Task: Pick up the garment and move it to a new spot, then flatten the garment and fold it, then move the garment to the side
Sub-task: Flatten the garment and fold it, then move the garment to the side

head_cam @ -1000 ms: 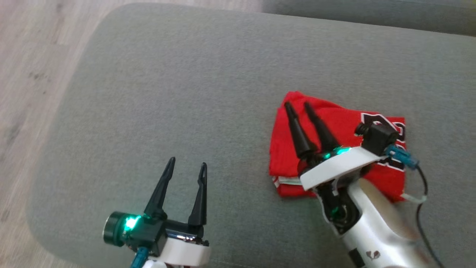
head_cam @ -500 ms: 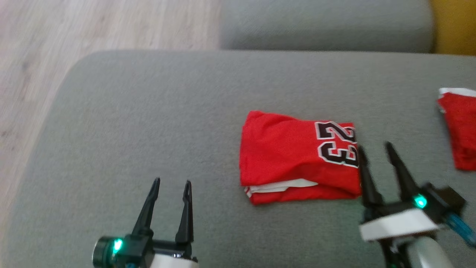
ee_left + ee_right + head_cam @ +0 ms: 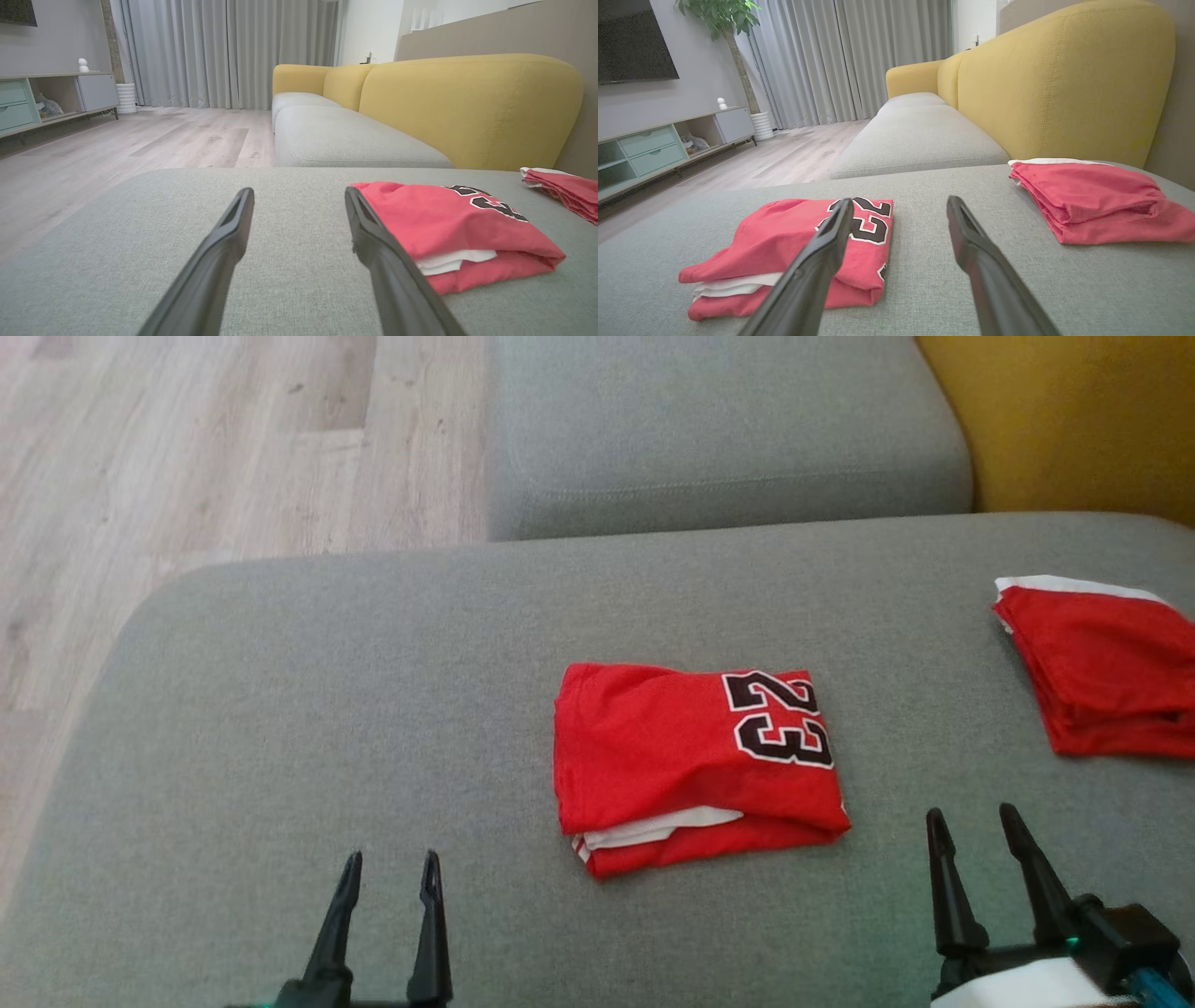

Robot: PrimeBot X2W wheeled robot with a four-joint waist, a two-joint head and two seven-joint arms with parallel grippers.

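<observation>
- Folded red garment (image 3: 695,761) lies on the grey cushion (image 3: 327,709), between left gripper (image 3: 392,857) and right gripper (image 3: 971,812), touching neither.
- Both pairs of fingers parted wide, holding nothing.
- White edge at its fold, possibly lining.

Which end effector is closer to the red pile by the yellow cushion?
Right. The right end effector sits just below the red pile in the head view, not touching; the left end effector is far off, past the 23 jersey.
</observation>
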